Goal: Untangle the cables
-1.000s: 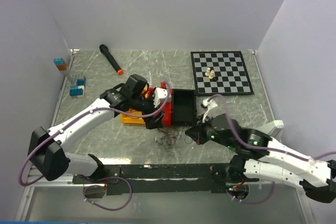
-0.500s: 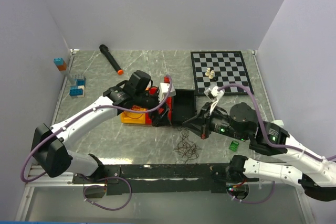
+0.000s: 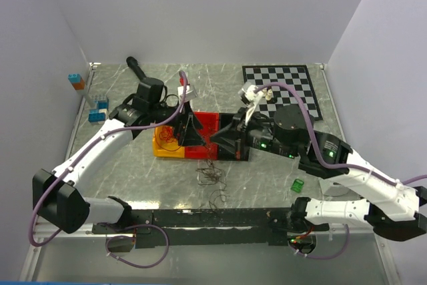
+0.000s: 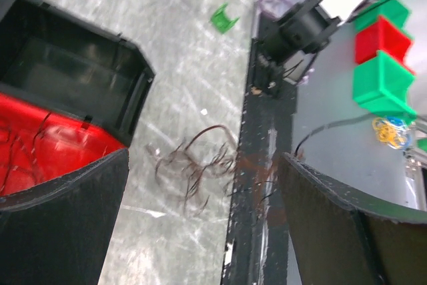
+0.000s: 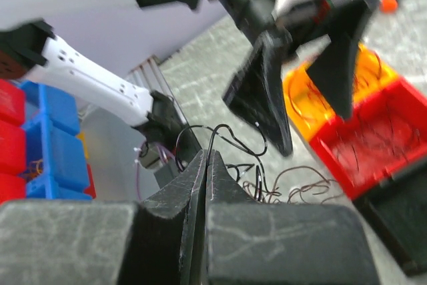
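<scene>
From above, your cables [image 3: 210, 175] sit tangled on the worktop [image 3: 267, 178] in front of the red bin [image 3: 205, 123], so most untangling looks undone. Left wrist: your left claw [image 4: 203, 161] gapes wide, empty, above them. Right wrist: your right claw [image 5: 205, 155] is clamped shut, seemingly on one black cable [image 5: 217, 131], while the left claw hangs before the red bin, where strands [image 5: 373, 145] already lie

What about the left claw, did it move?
Yes. The left gripper rose, its wrist now covering part of the black marker at the far edge.
</scene>
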`<state>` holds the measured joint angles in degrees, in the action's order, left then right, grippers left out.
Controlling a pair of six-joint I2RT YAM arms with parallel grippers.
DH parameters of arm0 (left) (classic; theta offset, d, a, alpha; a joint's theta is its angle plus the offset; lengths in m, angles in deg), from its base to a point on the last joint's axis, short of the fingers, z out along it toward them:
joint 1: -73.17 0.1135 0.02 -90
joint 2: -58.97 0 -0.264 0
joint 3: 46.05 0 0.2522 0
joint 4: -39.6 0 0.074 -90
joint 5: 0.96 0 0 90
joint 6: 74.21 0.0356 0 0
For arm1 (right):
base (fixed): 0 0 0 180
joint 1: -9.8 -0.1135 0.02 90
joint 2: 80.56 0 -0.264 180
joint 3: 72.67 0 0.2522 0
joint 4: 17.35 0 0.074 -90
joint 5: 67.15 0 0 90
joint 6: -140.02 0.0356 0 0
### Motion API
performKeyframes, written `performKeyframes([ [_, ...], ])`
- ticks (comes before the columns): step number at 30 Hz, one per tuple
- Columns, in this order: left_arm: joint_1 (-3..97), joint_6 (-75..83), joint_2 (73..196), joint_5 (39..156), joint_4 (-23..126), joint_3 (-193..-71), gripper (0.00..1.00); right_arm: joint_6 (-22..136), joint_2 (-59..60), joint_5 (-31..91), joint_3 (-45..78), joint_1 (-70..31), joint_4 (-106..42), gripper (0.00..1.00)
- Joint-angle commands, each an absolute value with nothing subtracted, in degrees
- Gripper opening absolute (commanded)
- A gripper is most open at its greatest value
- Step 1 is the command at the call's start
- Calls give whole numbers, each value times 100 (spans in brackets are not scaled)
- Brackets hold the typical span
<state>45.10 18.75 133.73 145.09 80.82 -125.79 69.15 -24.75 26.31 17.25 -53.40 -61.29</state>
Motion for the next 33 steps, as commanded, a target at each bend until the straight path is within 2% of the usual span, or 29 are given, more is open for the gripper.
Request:
performKeyframes([
  [1, 4496, 1353, 13192, 15232, 7525, -12407, 97, 6680, -2019, 3031, 2273, -5383, -5555, 0],
  [5, 4496, 1139, 13201, 15223, 7322, -12274, 97, 6602, -1597, 3251, 2695, -5383, -5397, 0],
  [9, 4487, 1508, 13130, 15258, 7716, -12283, 97, 6452, -1351, 3199, 3020, -5392, -5467, 0],
  [16, 4513, 2510, 12920, 14811, 8489, -12178, 45, 6373, -1402, 3076, 3065, -5383, -5546, 0],
  [17, 4513, 2615, 12902, 14723, 8587, -12178, 41, 6364, -1438, 3059, 3047, -5383, -5546, 0],
  [20, 4566, 2748, 12875, 14424, 8701, -12143, 38, 6346, -1543, 2980, 3038, -5383, -5598, 0],
  [22, 4610, 2792, 12884, 14371, 8754, -12160, 26, 6338, -1587, 2927, 3012, -5383, -5633, 0],
  [24, 4636, 2783, 12910, 14257, 8781, -12204, 4, 6329, -1640, 2874, 2995, -5383, -5678, 0],
  [25, 4636, 2801, 12919, 14169, 8807, -12213, 1, 6329, -1675, 2856, 2986, -5383, -5686, 0],
  [27, 4733, 2845, 12911, 13976, 8808, -12257, 4, 6320, -1754, 2821, 2950, -5383, -5730, 0],
  [29, 4969, 2853, 12849, 13852, 8729, -12274, 26, 6320, -1842, 2786, 2916, -5375, -5800, 0],
  [31, 5250, 2915, 12858, 13826, 8737, -12371, 54, 6311, -1913, 2786, 2863, -5383, -5862, 0],
  [33, 5505, 3055, 12910, 13834, 8860, -12563, 62, 6320, -1983, 2795, 2819, -5383, -5924, 0],
])
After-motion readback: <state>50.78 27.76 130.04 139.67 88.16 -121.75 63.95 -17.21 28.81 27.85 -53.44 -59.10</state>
